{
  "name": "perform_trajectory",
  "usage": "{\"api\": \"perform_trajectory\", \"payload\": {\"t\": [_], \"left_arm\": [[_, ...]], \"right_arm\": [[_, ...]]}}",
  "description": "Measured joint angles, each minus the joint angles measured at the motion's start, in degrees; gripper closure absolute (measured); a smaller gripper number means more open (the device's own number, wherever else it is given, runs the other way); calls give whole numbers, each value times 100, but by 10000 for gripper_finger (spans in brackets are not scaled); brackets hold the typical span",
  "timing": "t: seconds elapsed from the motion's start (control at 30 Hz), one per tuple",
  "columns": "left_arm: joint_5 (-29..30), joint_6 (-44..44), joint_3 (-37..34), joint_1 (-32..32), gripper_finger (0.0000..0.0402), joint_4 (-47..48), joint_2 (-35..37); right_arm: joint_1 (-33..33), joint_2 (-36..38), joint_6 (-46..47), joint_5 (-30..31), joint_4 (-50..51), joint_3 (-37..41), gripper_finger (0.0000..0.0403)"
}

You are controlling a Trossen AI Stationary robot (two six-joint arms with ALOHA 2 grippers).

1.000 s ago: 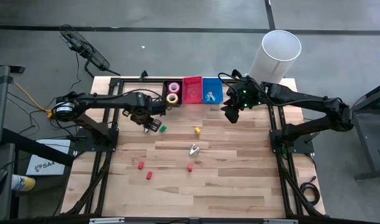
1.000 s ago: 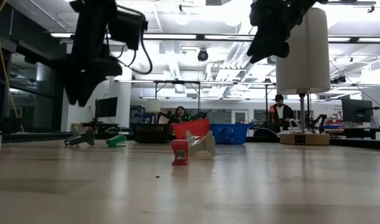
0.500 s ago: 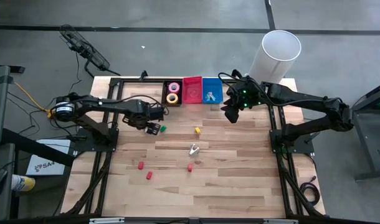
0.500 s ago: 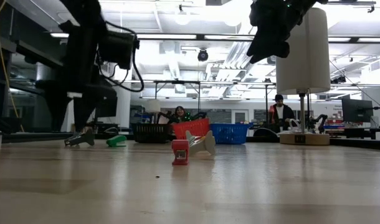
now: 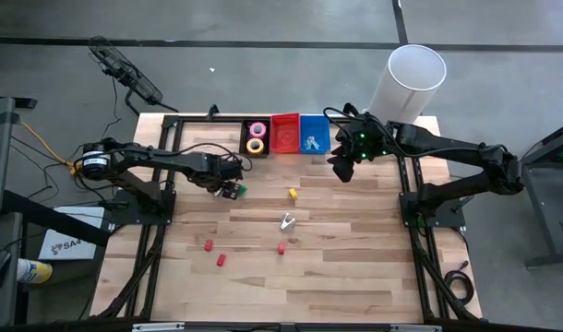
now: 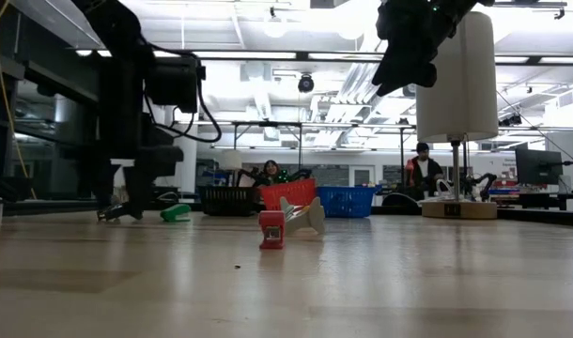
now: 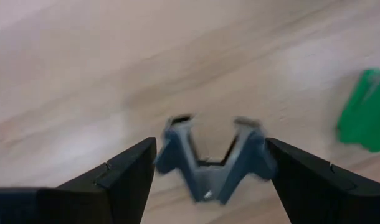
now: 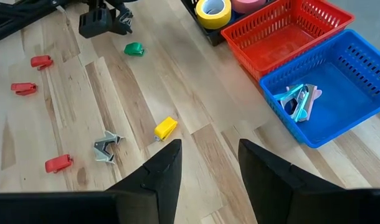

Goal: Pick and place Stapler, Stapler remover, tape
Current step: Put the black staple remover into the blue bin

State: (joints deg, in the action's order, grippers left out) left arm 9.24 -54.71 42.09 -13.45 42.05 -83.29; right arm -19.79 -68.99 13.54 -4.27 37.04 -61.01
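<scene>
Grey-blue remover (image 7: 209,158), at ten o'clock on the table (image 5: 355,277), now sits between the left gripper's (image 5: 228,189) just-spread, lowered fingers, ready for grasping; the right gripper (image 5: 341,171) waits open-fingered at one o'clock.

Grey concrete floor (image 5: 263,23), workshop ceiling lights (image 6: 277,28), distant benches.

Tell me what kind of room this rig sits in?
Probably an open lab or workshop: a wooden table on a concrete floor, exposed ceiling ducts and strip lights, and people at benches with monitors behind it.
</scene>
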Motion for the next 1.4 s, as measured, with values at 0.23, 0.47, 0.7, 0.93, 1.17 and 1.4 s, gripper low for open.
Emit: {"api": "perform_trajectory", "payload": {"t": [0.23, 0.47, 0.7, 0.93, 1.17, 1.4], "left_arm": [[-58, 90, 0, -1, 110, -236, -26], [-63, 89, 0, -2, 111, -266, -26], [-116, 155, 0, -2, 163, -264, -26], [-147, 192, 2, -2, 246, -266, -26], [-164, 238, 11, -1, 305, -257, -26], [-140, 238, 71, -1, 305, -355, -20]], "right_arm": [[1, 0, -5, 1, 0, 0, 254], [0, 0, -7, 3, 0, 0, 253], [-7, 0, -54, 92, -2, 0, 254], [-7, 1, -59, 111, -1, 0, 254], [-7, 0, -72, 111, 0, 0, 254], [-7, 2, -101, 147, -4, 0, 254]]}}
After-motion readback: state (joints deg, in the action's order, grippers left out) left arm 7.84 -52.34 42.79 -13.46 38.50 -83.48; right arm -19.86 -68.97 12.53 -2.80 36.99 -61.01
